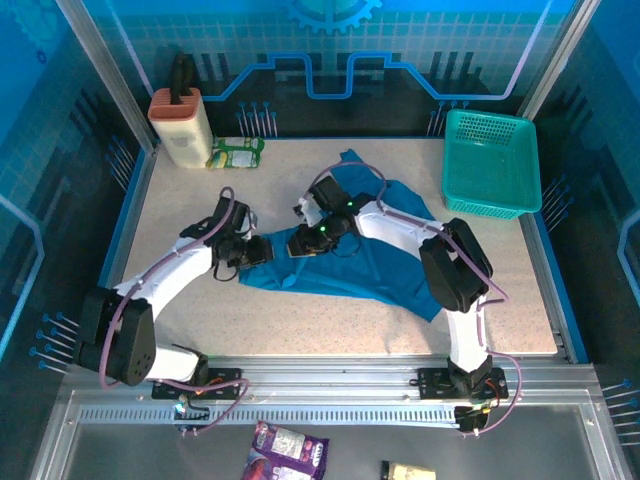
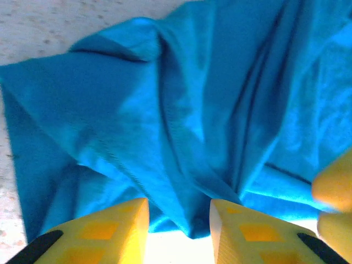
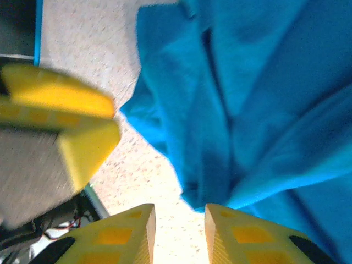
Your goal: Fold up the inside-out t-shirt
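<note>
Lying crumpled on the speckled light table, the plain blue-teal cloth t-shirt sits to the left of the rigid teal plastic mesh basket as the top camera sees it, and nearer to the arm bases than the basket. It comes near the basket, but the right arm hides whether the 2 touch. The t-shirt is not flat: deep wrinkles run across it and 1 part sticks out toward the back wall. In my judgement the step in hand is therefore to pull the cloth straight, and none of the folds is made. Both arms reach to the side of the t-shirt that is farthest from the basket. The left gripper is at the very end of this side, and the right gripper is just beside it, a little closer to the basket, over the cloth. They are probably placed so near to each other in order to take 2 points of the same edge and then draw them apart. In the left wrist view the cloth lies beyond the tips of the 2 yellow fingers, bare table shows in the gap between them, and the wrinkles run together to this place, but the jaws do not press on the cloth. In the right wrist view the jaws stand a little apart, bare table shows through the gap, and a pointed corner of the cloth only meets the tip of 1 finger. As far as I can judge, this gripper has no hold.
</note>
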Controlling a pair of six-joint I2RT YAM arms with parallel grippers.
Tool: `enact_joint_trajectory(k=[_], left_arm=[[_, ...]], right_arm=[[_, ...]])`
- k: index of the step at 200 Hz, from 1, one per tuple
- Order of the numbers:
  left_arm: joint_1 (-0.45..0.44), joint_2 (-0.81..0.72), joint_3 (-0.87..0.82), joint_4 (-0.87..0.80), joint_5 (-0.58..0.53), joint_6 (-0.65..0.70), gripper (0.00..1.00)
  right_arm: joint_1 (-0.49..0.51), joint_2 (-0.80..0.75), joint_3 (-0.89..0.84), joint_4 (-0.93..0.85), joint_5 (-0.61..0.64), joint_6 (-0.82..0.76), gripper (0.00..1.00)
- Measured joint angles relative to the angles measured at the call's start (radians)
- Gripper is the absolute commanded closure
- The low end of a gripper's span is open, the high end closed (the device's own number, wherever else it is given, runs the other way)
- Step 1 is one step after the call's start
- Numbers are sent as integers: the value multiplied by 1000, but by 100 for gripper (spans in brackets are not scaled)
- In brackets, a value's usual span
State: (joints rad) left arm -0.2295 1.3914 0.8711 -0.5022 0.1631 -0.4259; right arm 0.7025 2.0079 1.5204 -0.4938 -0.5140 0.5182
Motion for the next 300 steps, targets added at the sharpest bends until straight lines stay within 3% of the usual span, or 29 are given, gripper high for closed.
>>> enact_joint_trajectory(k=[47, 96, 198, 242, 273, 300], left_arm=[[76, 87, 10, 19, 18, 32, 72], [93, 187, 26, 53, 35, 44, 75], [94, 200, 26, 75, 38, 62, 75], [94, 200, 26, 81, 41, 62, 75], [94, 203, 26, 82, 41, 63, 75], [101, 225, 26, 85, 41, 63, 76]], right_arm=[[13, 96, 26, -42, -17, 1, 64], [24, 134, 26, -68, -44, 14, 65], [31, 122, -114, 188, -213, 206, 74], [31, 97, -159, 301, -228, 293, 84], [31, 97, -159, 320, -220, 308, 100], [36, 92, -135, 226, -137, 278, 100]])
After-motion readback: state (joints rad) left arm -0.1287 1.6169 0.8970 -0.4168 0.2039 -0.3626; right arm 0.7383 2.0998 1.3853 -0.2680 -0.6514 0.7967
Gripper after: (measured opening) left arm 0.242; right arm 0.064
